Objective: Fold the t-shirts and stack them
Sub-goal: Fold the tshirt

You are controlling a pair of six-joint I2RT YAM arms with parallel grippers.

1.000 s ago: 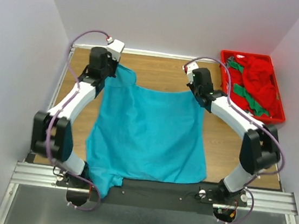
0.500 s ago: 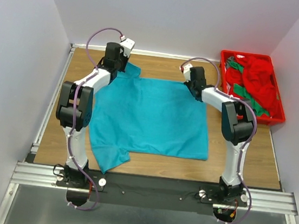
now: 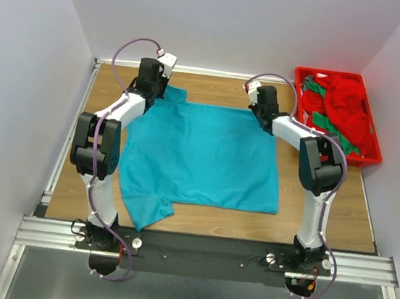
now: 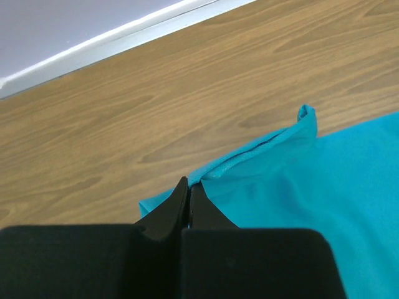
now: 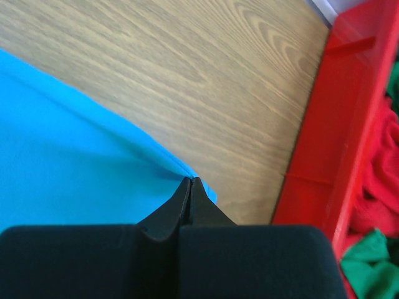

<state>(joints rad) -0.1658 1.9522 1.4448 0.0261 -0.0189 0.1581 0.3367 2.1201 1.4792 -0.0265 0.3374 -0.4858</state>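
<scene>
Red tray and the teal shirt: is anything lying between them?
Only bare tabletop between the teal shirt and the red tray, shown in the right wrist view.

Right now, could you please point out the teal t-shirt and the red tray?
teal t-shirt (image 3: 203, 153), top view, middle of its body.
red tray (image 5: 318, 137), right wrist view, its side wall.

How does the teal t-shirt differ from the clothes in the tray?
The teal t-shirt lies spread nearly flat on the table; the clothes sit crumpled in a heap in the red tray. The teal t-shirt is one colour; the clothes are red and green. Both are unfolded.
</scene>
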